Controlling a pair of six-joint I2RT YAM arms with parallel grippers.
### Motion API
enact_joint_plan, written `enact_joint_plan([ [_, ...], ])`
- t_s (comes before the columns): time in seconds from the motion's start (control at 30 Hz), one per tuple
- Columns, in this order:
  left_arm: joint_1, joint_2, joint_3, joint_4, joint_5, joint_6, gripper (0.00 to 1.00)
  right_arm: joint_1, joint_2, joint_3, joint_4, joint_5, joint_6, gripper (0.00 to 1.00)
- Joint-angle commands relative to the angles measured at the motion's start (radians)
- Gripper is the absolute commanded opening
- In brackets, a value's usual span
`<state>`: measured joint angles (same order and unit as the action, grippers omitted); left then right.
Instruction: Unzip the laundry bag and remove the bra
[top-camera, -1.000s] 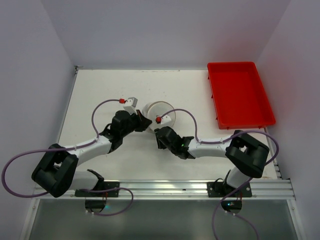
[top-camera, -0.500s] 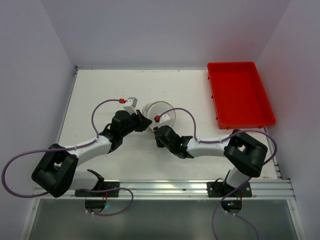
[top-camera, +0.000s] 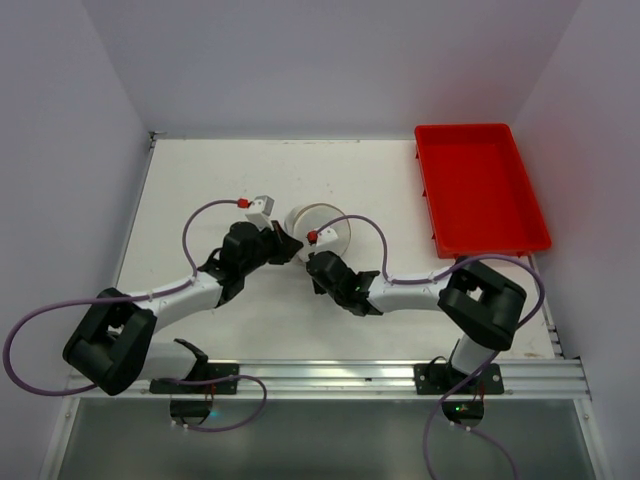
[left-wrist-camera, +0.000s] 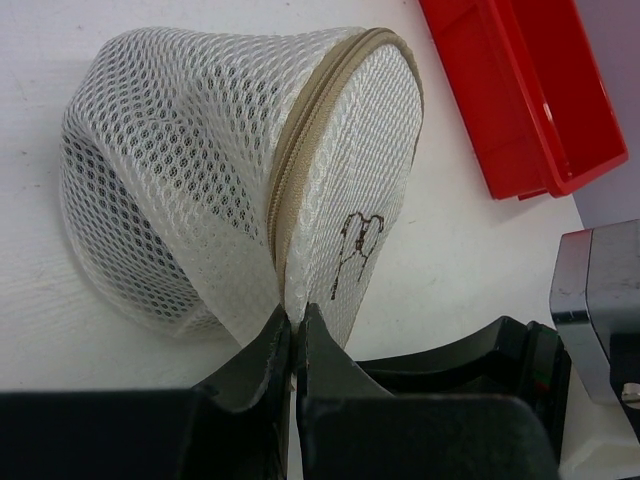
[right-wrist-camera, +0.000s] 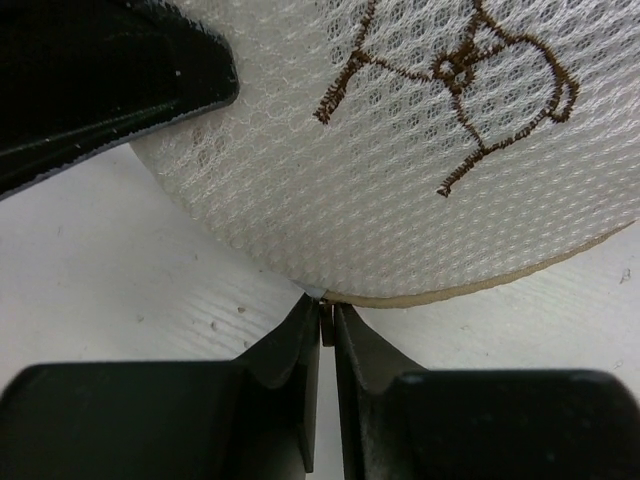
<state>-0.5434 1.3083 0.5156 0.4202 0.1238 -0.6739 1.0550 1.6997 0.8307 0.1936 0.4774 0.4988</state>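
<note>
Top view: cream mesh laundry bag (top-camera: 318, 228) lay on its side mid-counter (top-camera: 200, 180), round lid facing the arms. Left hand (top-camera: 290, 250) and right hand (top-camera: 314, 262) both met at its near rim. Red plastic tray (top-camera: 480, 188) sat well apart at the far right.

Left wrist: dome-shaped honeycomb mesh, tan zipper band (left-wrist-camera: 300, 150) around the lid, brown stitched print (left-wrist-camera: 355, 245). Left hand (left-wrist-camera: 295, 330) was closed, pinching the bag's bottom edge at the seam. Grey shadow (left-wrist-camera: 95, 180) showed through the mesh; could not tell what.

Right wrist: fine mesh lid (right-wrist-camera: 420, 180) with tan rim. Right hand (right-wrist-camera: 322, 318) was closing on a small tab at the rim.
</note>
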Motion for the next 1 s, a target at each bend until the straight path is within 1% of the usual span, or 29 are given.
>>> enact_joint_plan([
  [0.0, 0.010, -0.026, -0.006, 0.043, 0.016, -0.013, 0.00, 0.005, -0.002, 0.025, 0.032, 0.055, 0.017, 0.09],
  [0.07, 0.013, -0.027, -0.006, 0.040, 0.013, -0.013, 0.00, 0.005, -0.008, 0.021, 0.018, 0.058, 0.021, 0.00],
  [0.2, 0.022, -0.041, -0.006, 0.017, 0.002, -0.016, 0.00, 0.003, -0.041, 0.001, -0.006, 0.076, 0.000, 0.00],
  [0.27, 0.042, -0.053, 0.000, -0.017, 0.007, -0.015, 0.00, 0.000, -0.072, -0.013, -0.014, 0.110, -0.037, 0.00],
  [0.4, 0.076, -0.075, 0.014, -0.061, 0.022, 0.014, 0.00, -0.016, -0.136, -0.047, -0.017, 0.118, -0.081, 0.00],
  [0.53, 0.089, -0.070, 0.059, -0.133, 0.014, 0.039, 0.00, -0.030, -0.193, -0.058, -0.069, 0.119, -0.133, 0.00],
  [0.7, 0.115, -0.021, 0.124, -0.179, 0.100, 0.079, 0.00, -0.047, -0.228, -0.036, -0.129, 0.046, -0.201, 0.00],
  [0.8, 0.120, 0.020, 0.190, -0.262, 0.108, 0.117, 0.00, -0.061, -0.248, -0.041, -0.137, 0.008, -0.220, 0.00],
  [0.97, 0.137, 0.100, 0.297, -0.305, 0.146, 0.125, 0.00, -0.064, -0.264, -0.033, -0.138, -0.062, -0.230, 0.00],
])
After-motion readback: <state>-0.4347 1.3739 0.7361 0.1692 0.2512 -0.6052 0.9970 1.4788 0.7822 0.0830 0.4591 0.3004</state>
